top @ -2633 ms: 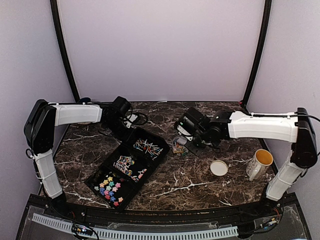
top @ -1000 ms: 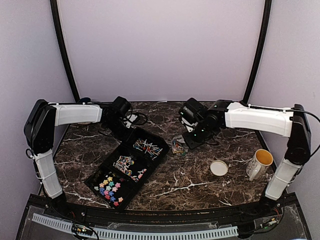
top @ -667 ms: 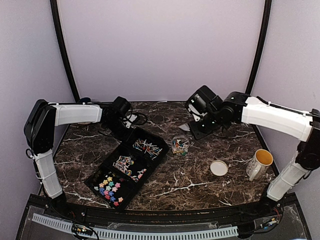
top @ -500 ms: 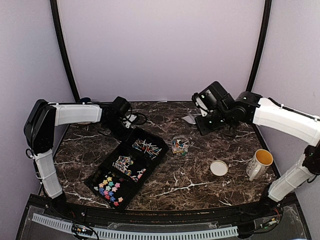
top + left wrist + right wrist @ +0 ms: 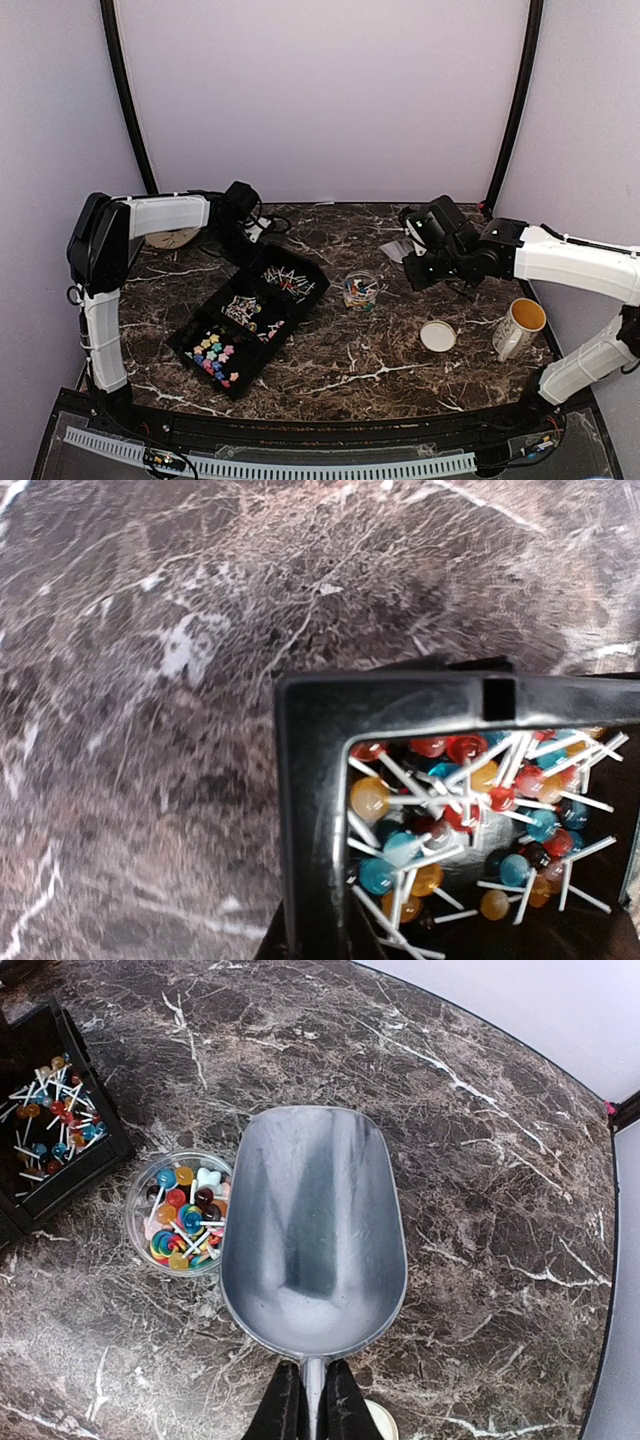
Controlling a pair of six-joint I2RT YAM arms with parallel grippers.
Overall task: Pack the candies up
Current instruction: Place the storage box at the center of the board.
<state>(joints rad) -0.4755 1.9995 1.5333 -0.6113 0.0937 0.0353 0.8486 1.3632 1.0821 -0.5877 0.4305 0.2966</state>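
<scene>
Looking down from above, the black tray (image 5: 293, 325) sits slantwise on the left half of the marble table (image 5: 380, 365), and that's where the candies (image 5: 212, 355) are. There are bright blue, pink, yellow and green ones in the near compartment and pale and pinkish ones in the middle. The far compartment holds lollipops (image 5: 285, 280) with white sticks. Up at the tray's far corner, the left hand (image 5: 247, 245) is closed narrow. Over to the right, a small clear cup (image 5: 360, 291) of more lollipops stands just off the tray. The round tan lid (image 5: 437, 336) lies near it toward the front, with a yellow-lined mug (image 5: 520, 325) beside the lid. Behind the cup hovers the right hand (image 5: 415, 258), carrying a silver scoop (image 5: 397, 247).

On to the left wrist view: the tray's corner fills the lower right of the frame, its wall running straight down to the bottom edge where the hand sits. It's clamped on that wall as best one can tell, though the hand itself barely shows. Red, orange and blue lollipops are heaped inside that corner compartment.

Right wrist view: two fingers (image 5: 285, 1412) are pinched tight on the scoop's thin handle, bowl pointing away, and it's empty. The cup sits just beside the bowl's left edge, lollipops inside, with the tray's lollipop compartment at the top left.
</scene>
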